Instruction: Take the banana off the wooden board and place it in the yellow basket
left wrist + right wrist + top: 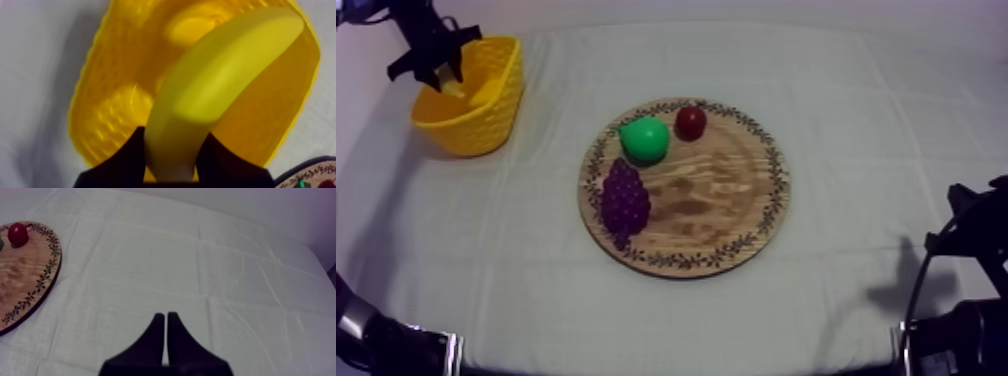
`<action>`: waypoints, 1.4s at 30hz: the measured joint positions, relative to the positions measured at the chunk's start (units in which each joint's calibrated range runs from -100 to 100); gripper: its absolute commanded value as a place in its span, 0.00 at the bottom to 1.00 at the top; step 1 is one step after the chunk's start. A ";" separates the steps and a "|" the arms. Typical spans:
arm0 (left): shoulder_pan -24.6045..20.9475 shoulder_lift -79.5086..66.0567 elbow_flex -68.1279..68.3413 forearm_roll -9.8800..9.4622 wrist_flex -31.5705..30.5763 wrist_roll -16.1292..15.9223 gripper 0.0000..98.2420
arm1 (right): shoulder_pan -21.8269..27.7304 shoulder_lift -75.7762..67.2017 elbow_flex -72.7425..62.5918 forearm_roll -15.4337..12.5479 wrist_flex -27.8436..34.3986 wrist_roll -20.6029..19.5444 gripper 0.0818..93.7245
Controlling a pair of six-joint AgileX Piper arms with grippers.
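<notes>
Your left claw (444, 72) pinches the banana (220, 80) just over the open yellow basket (486, 125) at the worktop's (896, 150) far left corner. Your right claw (166, 319), pressed together, hangs above the worktop beside the round wooden board (726, 200), which carries a pear (644, 140), a bunch of grapes (624, 200) and a small red fruit (690, 122).

Pear (644, 139), grapes (625, 200), small red fruit (690, 122)

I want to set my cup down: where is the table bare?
Bare: the cloth right of the wooden board and in front of it; also the board's right half. Crowded: its left part, with pear, grapes and small red fruit, and the yellow basket, where the left fingers hold the banana.
</notes>
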 measured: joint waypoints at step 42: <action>3.48 -18.05 26.76 8.15 -25.03 -10.66 0.00 | 0.00 0.00 0.00 0.00 0.00 0.00 0.00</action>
